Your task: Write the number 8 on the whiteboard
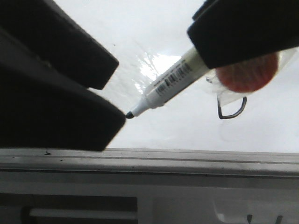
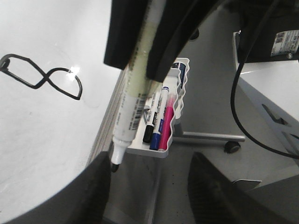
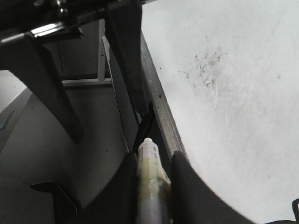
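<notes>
Whiteboard [image 1: 187,126] fills most of the front view, glare patch mid-board, grey edge rail [image 1: 187,156] along the near side. My left gripper [image 2: 149,186] is spread wide w/ nothing in it. In the front view its dark fingers sit low-left, over the board's edge. Right gripper [image 3: 153,163] is pinching the marker [image 1: 170,84] by the barrel, cap off, slanted down toward the left fingers. Marker tray [image 2: 180,109] hangs off the board's edge w/ a few pens in it. The number 8 [image 2: 44,79] is on the board, both loops look closed, well apart from the nib, so I'd call the writing done. Nib [image 1: 130,114] is just beside the lower left finger; can't tell if touching. Risks, imo: nib smears ink on that finger if either arm creeps closer. If this is a handover, letting go before the left closes = marker drops off the edge. A low swing back over the board could put a stray line thru the 8.
</notes>
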Controlling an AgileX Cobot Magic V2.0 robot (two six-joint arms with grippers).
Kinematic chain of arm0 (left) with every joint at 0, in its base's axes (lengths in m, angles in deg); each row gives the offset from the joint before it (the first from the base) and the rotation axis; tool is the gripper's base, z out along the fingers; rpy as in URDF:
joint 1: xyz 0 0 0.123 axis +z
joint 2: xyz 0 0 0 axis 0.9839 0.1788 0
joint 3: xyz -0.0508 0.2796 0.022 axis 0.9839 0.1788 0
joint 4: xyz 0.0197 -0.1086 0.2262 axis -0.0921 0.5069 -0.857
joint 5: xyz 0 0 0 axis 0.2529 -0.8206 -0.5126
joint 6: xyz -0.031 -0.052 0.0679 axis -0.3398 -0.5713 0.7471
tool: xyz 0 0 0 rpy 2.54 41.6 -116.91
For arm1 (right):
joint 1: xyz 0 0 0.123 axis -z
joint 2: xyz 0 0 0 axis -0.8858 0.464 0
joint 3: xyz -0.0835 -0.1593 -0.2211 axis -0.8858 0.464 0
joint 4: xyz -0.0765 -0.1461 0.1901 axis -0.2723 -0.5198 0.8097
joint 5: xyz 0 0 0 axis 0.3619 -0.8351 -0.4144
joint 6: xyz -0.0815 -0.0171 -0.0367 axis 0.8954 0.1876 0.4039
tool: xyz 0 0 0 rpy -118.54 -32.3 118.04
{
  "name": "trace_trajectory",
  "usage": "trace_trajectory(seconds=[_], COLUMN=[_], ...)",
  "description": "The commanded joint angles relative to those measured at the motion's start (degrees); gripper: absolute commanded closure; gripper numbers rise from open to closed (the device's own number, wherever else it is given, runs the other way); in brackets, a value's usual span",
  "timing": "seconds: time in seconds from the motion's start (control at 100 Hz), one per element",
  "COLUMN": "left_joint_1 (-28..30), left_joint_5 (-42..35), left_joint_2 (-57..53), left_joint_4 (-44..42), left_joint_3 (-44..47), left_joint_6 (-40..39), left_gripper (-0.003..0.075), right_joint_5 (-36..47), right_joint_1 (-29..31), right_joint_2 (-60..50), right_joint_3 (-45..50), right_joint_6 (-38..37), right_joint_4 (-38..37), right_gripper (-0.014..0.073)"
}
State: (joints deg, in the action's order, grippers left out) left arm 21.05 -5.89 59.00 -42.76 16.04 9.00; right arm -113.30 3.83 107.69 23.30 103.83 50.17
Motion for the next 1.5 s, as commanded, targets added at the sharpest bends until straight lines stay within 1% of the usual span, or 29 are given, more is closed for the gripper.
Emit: trace_trajectory(seconds=[0.0, 0.19, 0.27, 0.36, 0.69, 0.83, 1.01, 1.22, 1.27, 1.34, 1.49], left_joint_1=[-0.31, -0.31, -0.31, -0.31, -0.31, -0.31, -0.31, -0.31, -0.31, -0.31, -0.31], left_joint_5=[-2.78, -2.78, -2.59, -1.25, -1.48, -1.75, -1.9, -0.49, 0.1, 0.34, 0.34], left_joint_2=[0.23, 2.72, 3.81, 5.0, 8.47, 8.5, 8.5, 8.5, 8.5, 8.5, 8.5], left_joint_4=[1.37, 1.37, 1.61, 1.61, 2.25, 2.36, 2.49, 2.7, 2.7, 2.7, 2.7], left_joint_3=[-2.13, -3.91, -4.57, -5.3, -5.3, -5.55, -8.22, -9.4, -9.4, -9.4, -9.4], left_joint_6=[1.36, 1.58, 1.58, 1.58, 1.72, 1.72, 1.72, 1.72, 1.72, 1.72, 1.72], left_gripper=[0.0367, 0.0367, 0.0367, 0.0367, 0.0367, 0.0367, 0.0367, 0.037, 0.0385, 0.0432, 0.0592], right_joint_5=[4.45, 4.68, 5.23, 5.54, 5.54, 5.54, 4.34, 4.05, 4.05, 4.05, 3.84], right_joint_1=[-0.56, -3.99, -4.5, -4.48, -4.51, -4.51, -5.09, -5.8, -5.8, -5.8, -5.8], right_joint_2=[-0.27, -0.27, -0.27, -0.27, -0.15, -0.15, -0.05, -0.05, -0.05, -0.05, -0.05], right_joint_3=[-1.67, -1.67, -1.67, -1.67, -1.67, -1.67, -1.67, -1.67, -1.67, -1.67, -1.67], right_joint_6=[0.34, 0.34, 0.34, 0.34, 0.34, 0.34, 0.34, 0.34, 0.34, 0.34, 0.34], right_joint_4=[-0.42, -0.42, -0.42, -0.42, 0.07, 0.35, 1.35, 1.35, 1.35, 1.35, 1.35], right_gripper=[0.0659, 0.0659, 0.0659, 0.0659, 0.066, 0.066, 0.066, 0.066, 0.066, 0.066, 0.066])
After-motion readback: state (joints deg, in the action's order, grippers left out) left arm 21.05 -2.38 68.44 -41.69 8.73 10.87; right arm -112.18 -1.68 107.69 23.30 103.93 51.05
